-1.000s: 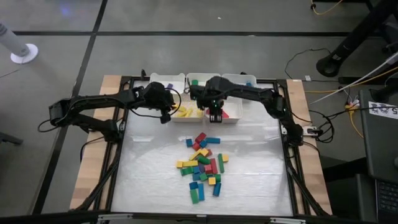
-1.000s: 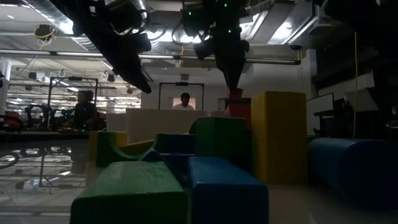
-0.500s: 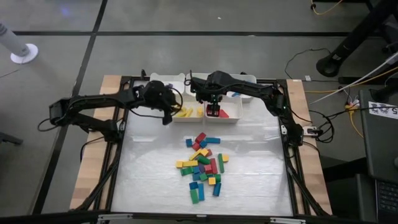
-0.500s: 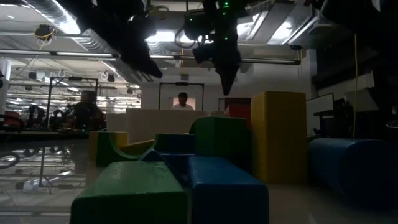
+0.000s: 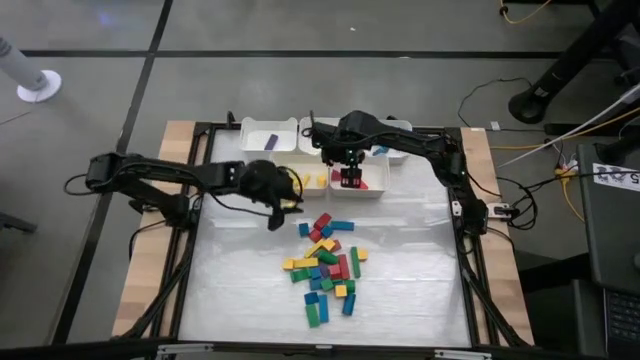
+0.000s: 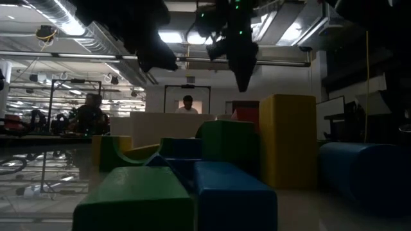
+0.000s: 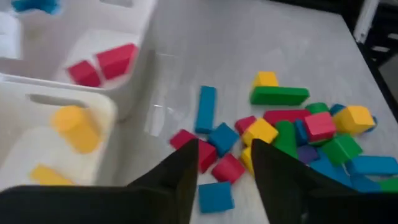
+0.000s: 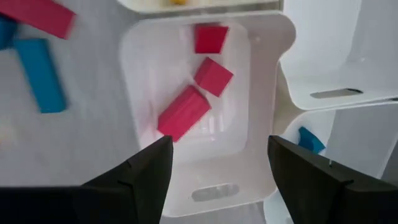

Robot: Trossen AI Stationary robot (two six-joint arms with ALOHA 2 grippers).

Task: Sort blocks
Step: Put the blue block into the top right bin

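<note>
Right pincer (image 5: 350,178): spread wide, empty, above red-block bin (image 5: 372,189), upper centre.
Left pincer (image 5: 275,212): part-open, holding nothing, left of pile.
Blocks (image 5: 325,268): heaped mid-table (image 5: 420,280).

High view: mounted overhead, facing steeply down at a tilt, far enough to take in the whole table (image 5: 400,300), both arms and surrounding floor. Low view: set at table-top level, facing horizontally across the surface into the room behind; very near the blocks (image 6: 218,160), which fill the foreground. Left wrist view: carried on the left arm, looking obliquely down at close range onto the block pile (image 7: 298,134) and the edges of two bins. Right wrist view: carried on the right arm, looking almost straight down, close above the bin of red blocks (image 8: 261,93). That bin also appears in the left wrist and high views; the pile appears in the high, low and left wrist views.
</note>
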